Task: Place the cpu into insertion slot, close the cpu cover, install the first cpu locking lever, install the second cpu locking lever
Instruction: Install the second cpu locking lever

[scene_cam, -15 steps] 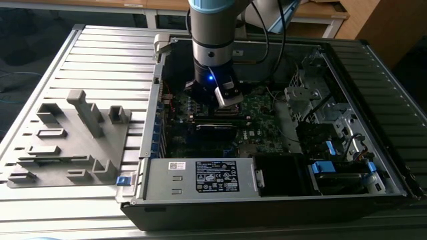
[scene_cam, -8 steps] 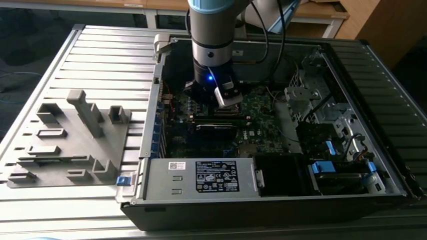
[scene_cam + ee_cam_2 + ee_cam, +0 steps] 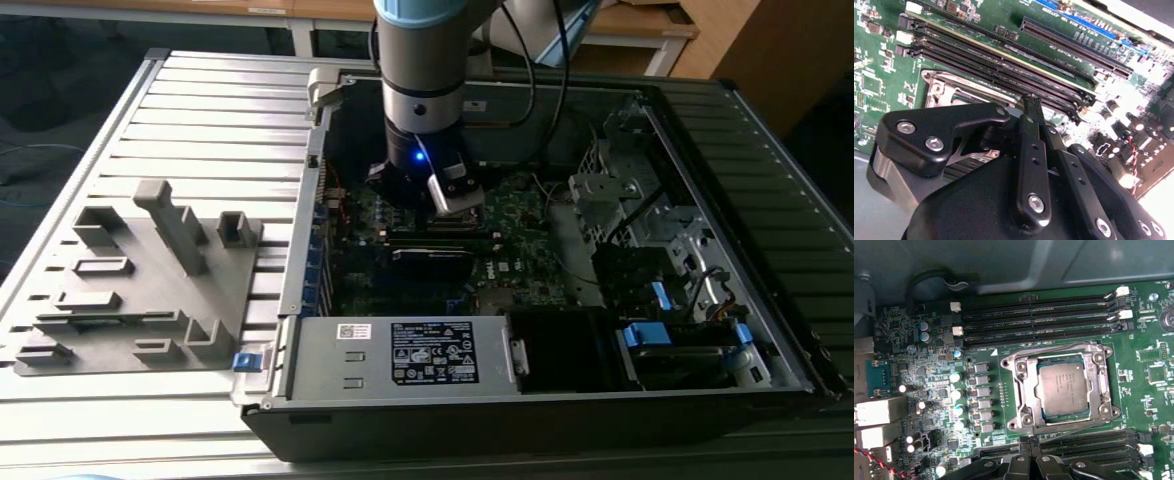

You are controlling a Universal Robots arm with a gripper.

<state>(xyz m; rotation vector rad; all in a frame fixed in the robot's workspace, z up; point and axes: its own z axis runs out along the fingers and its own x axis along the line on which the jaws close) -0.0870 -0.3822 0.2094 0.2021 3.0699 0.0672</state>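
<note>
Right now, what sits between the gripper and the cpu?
In the first wrist view, the cpu cover's frame edge and a strip of green board lie between the gripper and the cpu.

Ribbed grey worktop (image 3: 200, 110) carries two things – open computer case (image 3: 534, 400) lying on its side, and a grey moulded fixture tray (image 3: 134, 290) just beside the case, toward the exterior view's left.

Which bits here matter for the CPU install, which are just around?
Job:
- cpu, seated in its socket
- cpu cover, down around the chip
- gripper, at the socket's edge, holding nothing

Just around:
- memory slots
- power supply box
- grey fixture tray beside the case
- blue drive latches
</note>
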